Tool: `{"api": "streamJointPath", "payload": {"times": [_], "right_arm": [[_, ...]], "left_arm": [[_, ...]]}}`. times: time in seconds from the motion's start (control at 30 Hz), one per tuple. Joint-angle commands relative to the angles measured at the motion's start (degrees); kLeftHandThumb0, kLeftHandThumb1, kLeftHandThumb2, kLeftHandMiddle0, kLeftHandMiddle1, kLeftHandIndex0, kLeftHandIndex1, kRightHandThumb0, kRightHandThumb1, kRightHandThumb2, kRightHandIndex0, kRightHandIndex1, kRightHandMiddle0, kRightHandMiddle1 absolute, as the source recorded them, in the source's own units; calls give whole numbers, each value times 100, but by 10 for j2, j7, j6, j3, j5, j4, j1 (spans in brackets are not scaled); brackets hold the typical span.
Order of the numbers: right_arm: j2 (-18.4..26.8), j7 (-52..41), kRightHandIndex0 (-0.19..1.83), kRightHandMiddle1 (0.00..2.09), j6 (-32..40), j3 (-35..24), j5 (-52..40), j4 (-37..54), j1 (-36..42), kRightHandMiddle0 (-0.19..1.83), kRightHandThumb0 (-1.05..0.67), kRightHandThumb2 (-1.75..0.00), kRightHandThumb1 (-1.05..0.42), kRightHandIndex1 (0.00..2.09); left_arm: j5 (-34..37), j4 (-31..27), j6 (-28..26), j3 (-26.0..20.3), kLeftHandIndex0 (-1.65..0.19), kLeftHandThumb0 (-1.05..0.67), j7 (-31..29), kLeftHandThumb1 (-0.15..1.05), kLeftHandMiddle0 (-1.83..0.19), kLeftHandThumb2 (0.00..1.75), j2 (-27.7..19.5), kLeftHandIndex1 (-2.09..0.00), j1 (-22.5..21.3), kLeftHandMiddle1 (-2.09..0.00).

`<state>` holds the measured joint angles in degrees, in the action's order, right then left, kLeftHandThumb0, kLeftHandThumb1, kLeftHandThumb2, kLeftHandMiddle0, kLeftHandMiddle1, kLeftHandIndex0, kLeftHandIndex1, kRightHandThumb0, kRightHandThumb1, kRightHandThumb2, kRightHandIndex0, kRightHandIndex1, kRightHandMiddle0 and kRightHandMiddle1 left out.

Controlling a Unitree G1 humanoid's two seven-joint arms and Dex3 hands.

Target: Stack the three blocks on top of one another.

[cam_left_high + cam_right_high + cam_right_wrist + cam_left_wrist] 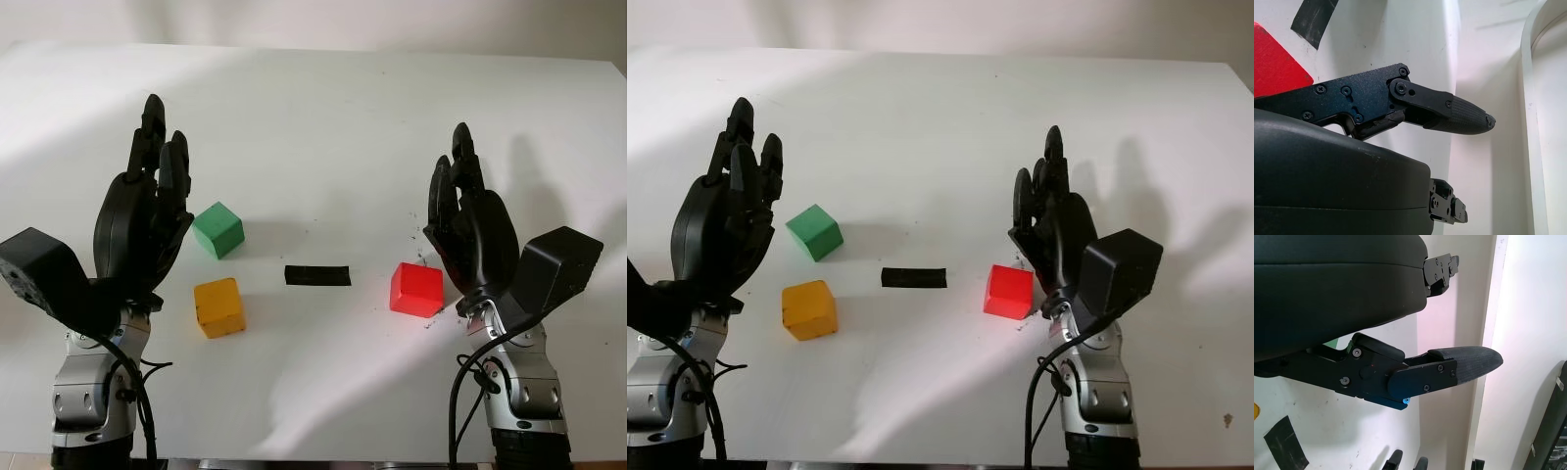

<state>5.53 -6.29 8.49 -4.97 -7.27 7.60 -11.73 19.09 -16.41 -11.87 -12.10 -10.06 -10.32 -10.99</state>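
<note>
The left robot hand point(147, 211) is raised above the near left part of the table point(323, 117), released and holding nothing, its fingers pointing away from the robot. The green block point(217, 229) sits just beside it toward the middle, and the yellow block point(218, 306) lies a little nearer the robot, below the green one; the two are apart, corners close but not touching. Neither block is under the left robot hand.

The right robot hand point(470, 220) is likewise raised, released and holding nothing, over the near right part of the table. The red block point(417, 289) rests on the table just beside its palm side, toward the middle; from the head views it looks close to the hand, but whether they touch cannot be told. In the right wrist view the red block point(1276, 63) shows past the hand's finger.

Between the yellow and red blocks lies a short strip of black tape point(317, 275), flat on the surface and well apart from each. All three blocks stand singly on the table, none stacked.

The far half of the table is bare white surface with wide open room, and its far edge runs along the wall. Small dark specks point(423, 230) dot the surface near the red block.
</note>
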Motion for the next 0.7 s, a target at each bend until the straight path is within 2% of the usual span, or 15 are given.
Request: {"api": "streamJointPath", "payload": {"times": [0.0, 0.3, 0.4, 0.5, 0.6, 0.63, 0.67], "right_arm": [[5, -1, -19, 0, 4, -2, -1, 14, 10, -19, -67, -67, -105, 0], [10, -8, -19, 0, 9, 2, 5, 14, 14, -19, -68, -68, -105, 0], [24, -18, -19, 0, 26, -9, -4, 30, 12, -19, -67, -62, -105, 0], [59, -26, -19, 0, 35, -18, 15, 57, 11, -19, -67, -52, -105, 0], [121, -48, -14, 5, 40, -22, 55, 81, 4, -12, -74, -39, -105, 3], [145, -74, -12, 6, 39, -31, 45, 84, -1, -10, -75, -37, -105, 4], [160, -92, -13, 5, 39, -38, 35, 85, -5, -11, -75, -28, -105, 4]], "left_arm": [[3, -18, 2, 2, 19, -75, 2, 105, 19, 59, 3, 0, 9, 0], [7, -24, -7, 1, 19, -73, 2, 105, 19, 61, 3, 0, 15, 0], [2, -17, 1, 3, 19, -73, 2, 105, 19, 60, 5, 0, 13, 0], [-1, -14, 5, 4, 19, -74, 4, 105, 19, 61, 4, 0, 10, 0], [-5, -13, 4, 4, 19, -75, 8, 105, 19, 60, 3, 0, 7, 0], [-6, -12, 4, 4, 19, -75, 9, 105, 19, 60, 3, 0, 6, 0], [-7, -12, 4, 4, 19, -75, 10, 105, 19, 61, 4, 0, 6, 0]]}}
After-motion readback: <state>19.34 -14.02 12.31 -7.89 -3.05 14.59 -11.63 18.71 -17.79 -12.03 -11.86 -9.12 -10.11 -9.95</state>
